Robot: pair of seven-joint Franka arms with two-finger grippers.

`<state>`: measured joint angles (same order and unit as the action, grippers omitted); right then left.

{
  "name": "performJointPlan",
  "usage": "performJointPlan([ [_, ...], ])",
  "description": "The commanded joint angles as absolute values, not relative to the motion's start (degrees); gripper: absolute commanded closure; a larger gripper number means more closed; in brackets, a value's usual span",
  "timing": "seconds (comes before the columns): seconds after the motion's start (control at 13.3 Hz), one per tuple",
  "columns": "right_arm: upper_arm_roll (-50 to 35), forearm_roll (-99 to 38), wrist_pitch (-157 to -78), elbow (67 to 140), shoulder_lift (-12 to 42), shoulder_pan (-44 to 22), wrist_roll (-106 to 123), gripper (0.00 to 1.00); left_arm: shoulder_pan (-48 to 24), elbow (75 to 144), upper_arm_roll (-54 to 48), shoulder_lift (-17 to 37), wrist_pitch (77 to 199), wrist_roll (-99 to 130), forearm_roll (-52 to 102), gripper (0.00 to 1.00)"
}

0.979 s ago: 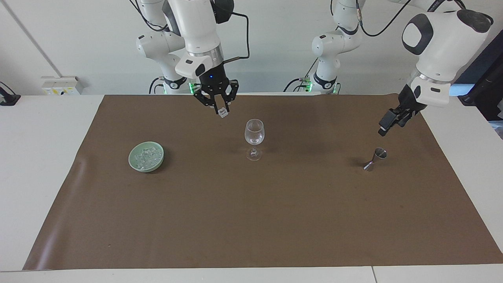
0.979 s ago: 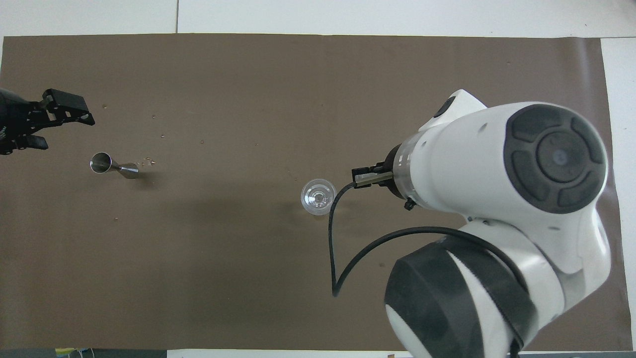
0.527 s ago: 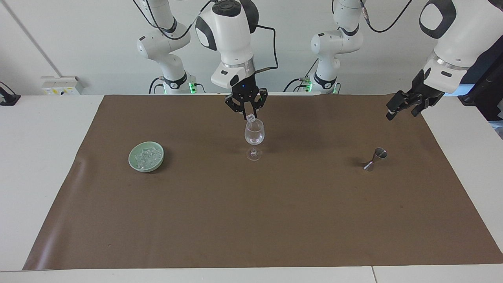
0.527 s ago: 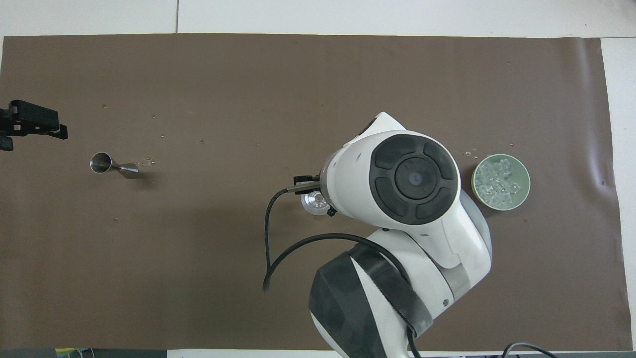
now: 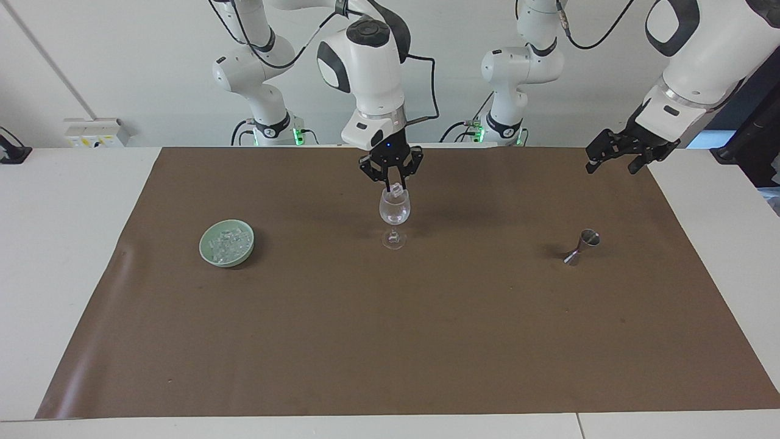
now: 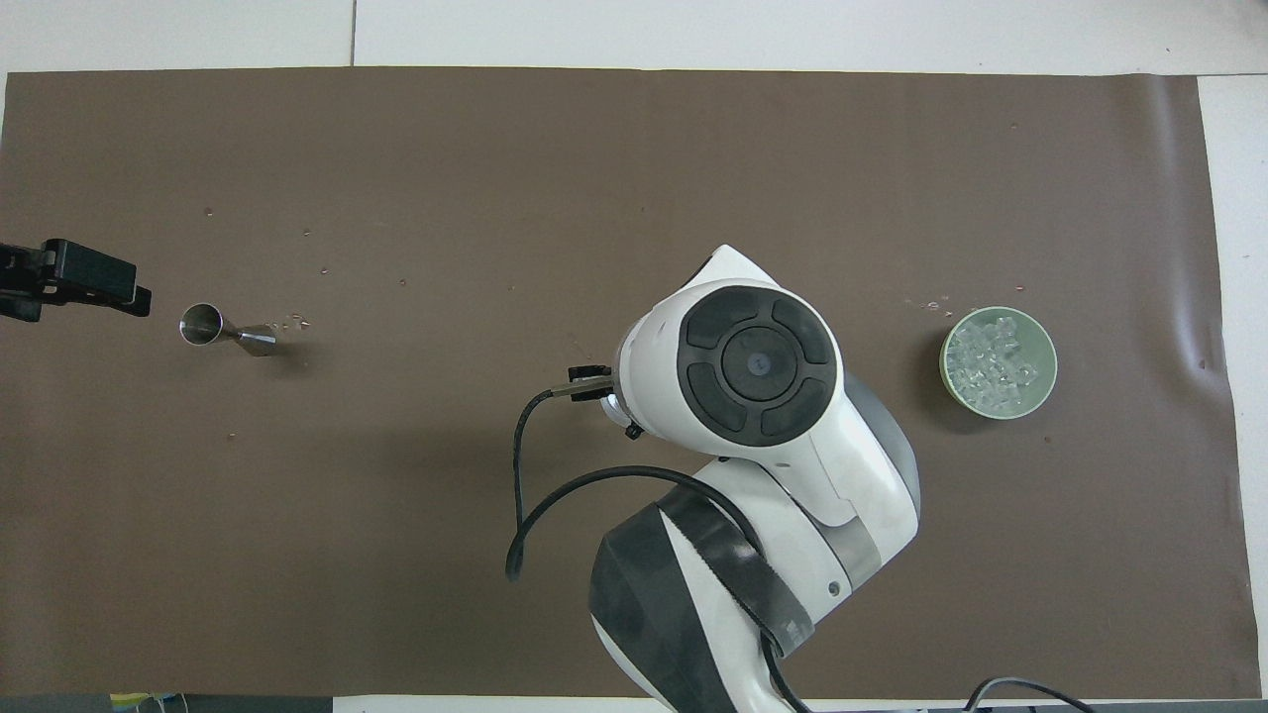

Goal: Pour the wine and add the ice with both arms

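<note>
Both arms [image 5: 372, 67] were glossy white with dark grey joint caps, black cables and black grippers.

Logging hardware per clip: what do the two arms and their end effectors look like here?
Both arms are glossy white, rounded segments with dark grey joint bands and silver wrist rings. The right arm has a round dark grey cap and a black cable looping from its wrist. Right end effector and left end effector are small, black and two-fingered. Green lights glow at the bases.

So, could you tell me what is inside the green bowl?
The green bowl holds a heap of clear ice cubes. The cubes cover the bowl's bottom.
</note>
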<state>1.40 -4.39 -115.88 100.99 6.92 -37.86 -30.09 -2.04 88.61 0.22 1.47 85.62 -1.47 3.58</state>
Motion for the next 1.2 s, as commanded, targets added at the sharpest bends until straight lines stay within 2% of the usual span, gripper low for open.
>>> performJointPlan([
  [0.0, 1.7, -4.3, -117.3, 104.7, 4.6, -38.1, -31.3, 0.92, -3.3, 91.7, 1.4, -0.6, 86.0, -2.7, 2.5, 0.00],
  [0.15, 1.2, -4.3, -117.1, 104.7, 4.6, -38.1, -31.4, 0.89, -3.4, 92.3, 1.4, -0.8, 87.2, -3.3, 2.5, 0.00],
  [0.3, 1.2, -4.3, -117.3, 104.6, 4.6, -38.1, -32.7, 0.80, -3.4, 92.4, 1.3, -0.9, 87.0, -4.7, 2.1, 0.00],
  [0.38, 1.2, -4.3, -117.5, 104.6, 4.6, -38.1, -33.0, 0.72, -3.3, 92.4, 1.2, -1.5, 86.7, -4.7, 1.8, 0.00],
  [0.45, 1.2, -4.3, -117.5, 104.6, 4.6, -38.1, -33.0, 0.71, -3.3, 92.7, 1.3, -1.8, 86.5, -4.7, 1.7, 0.00],
  [0.6, 1.2, -4.3, -117.4, 104.6, 4.6, -39.1, -33.9, 0.56, -3.4, 93.1, 1.1, -2.4, 86.4, -4.7, 1.1, 0.00],
  [0.68, 1.2, -4.3, -117.4, 104.4, 4.6, -39.1, -34.4, 0.53, -3.4, 93.1, 1.1, -2.4, 86.6, -4.7, 0.8, 0.00],
  [0.9, 1.3, -4.2, -116.4, 103.0, 5.0, -39.1, -34.4, 0.52, -3.3, 93.0, 1.1, -2.4, 86.5, -5.1, 0.4, 0.00],
  [1.13, 1.8, -1.4, -110.9, 97.1, 5.5, -35.8, -33.5, 0.49, -3.3, 93.1, 1.1, -2.4, 86.5, -5.4, 0.4, 0.00],
])
